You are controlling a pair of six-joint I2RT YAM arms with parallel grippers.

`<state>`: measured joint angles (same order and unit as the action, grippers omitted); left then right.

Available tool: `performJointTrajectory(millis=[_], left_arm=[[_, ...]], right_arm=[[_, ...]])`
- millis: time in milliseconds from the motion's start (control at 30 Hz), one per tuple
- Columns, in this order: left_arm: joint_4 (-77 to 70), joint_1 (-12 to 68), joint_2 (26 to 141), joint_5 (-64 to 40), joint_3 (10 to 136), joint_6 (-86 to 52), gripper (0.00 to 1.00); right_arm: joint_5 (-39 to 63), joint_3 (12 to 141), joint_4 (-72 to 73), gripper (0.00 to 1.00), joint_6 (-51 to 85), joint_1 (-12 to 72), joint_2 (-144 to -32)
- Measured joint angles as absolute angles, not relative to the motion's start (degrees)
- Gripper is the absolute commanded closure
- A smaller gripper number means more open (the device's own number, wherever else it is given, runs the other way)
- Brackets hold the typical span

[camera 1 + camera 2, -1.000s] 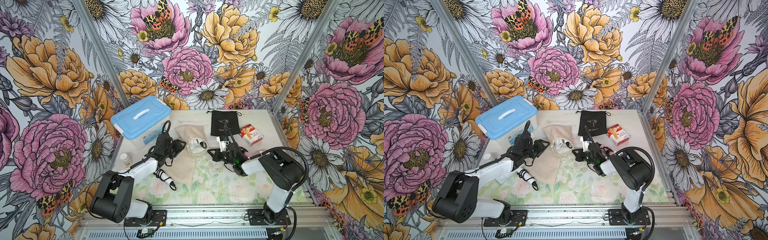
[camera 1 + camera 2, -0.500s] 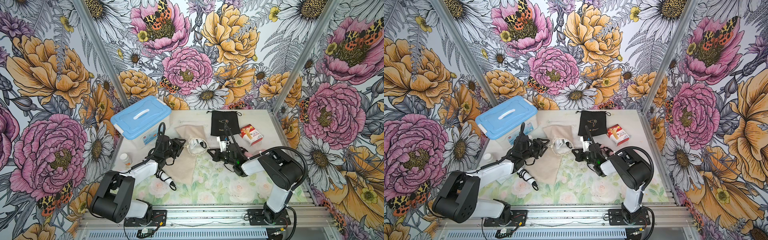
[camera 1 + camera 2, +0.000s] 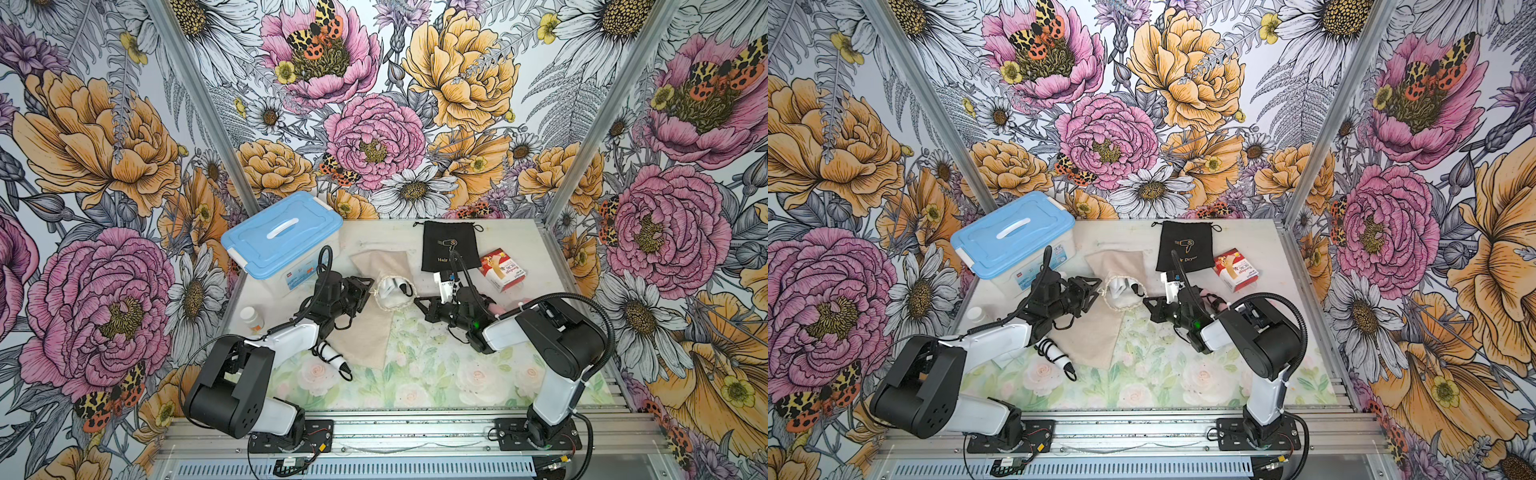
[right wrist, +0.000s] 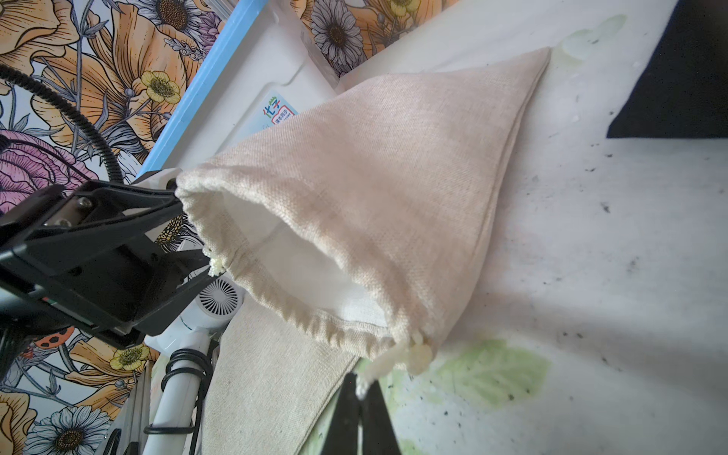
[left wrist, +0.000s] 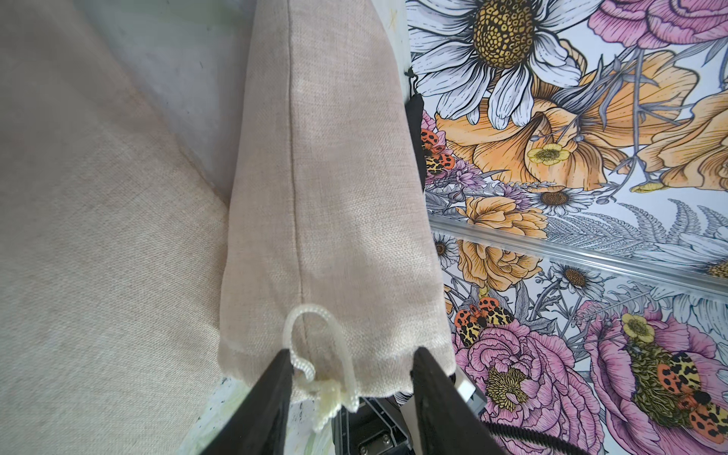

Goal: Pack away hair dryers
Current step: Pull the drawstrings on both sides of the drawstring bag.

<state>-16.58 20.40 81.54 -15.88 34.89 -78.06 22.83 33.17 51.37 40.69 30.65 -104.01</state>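
Pinching knotted cord [image 4: 409, 360], right jaws hold coarse-woven conical pouch [image 4: 374, 177].

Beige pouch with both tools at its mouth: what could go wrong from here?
The right tool pinches only the beige pouch's drawstring end; pulling may cinch the mouth or slip off. A white hair dryer lies beneath the left arm, so a move there could knock it.
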Motion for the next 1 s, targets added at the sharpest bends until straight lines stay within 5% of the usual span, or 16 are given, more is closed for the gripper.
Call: performJointTrajectory(millis=[1000], left_arm=[[-13.08, 21.26, 83.13, -14.59, 35.79, -76.36, 0.54]], right_arm=[[23.86, 33.15, 52.21, 1.0, 41.1, 30.65, -105.23]])
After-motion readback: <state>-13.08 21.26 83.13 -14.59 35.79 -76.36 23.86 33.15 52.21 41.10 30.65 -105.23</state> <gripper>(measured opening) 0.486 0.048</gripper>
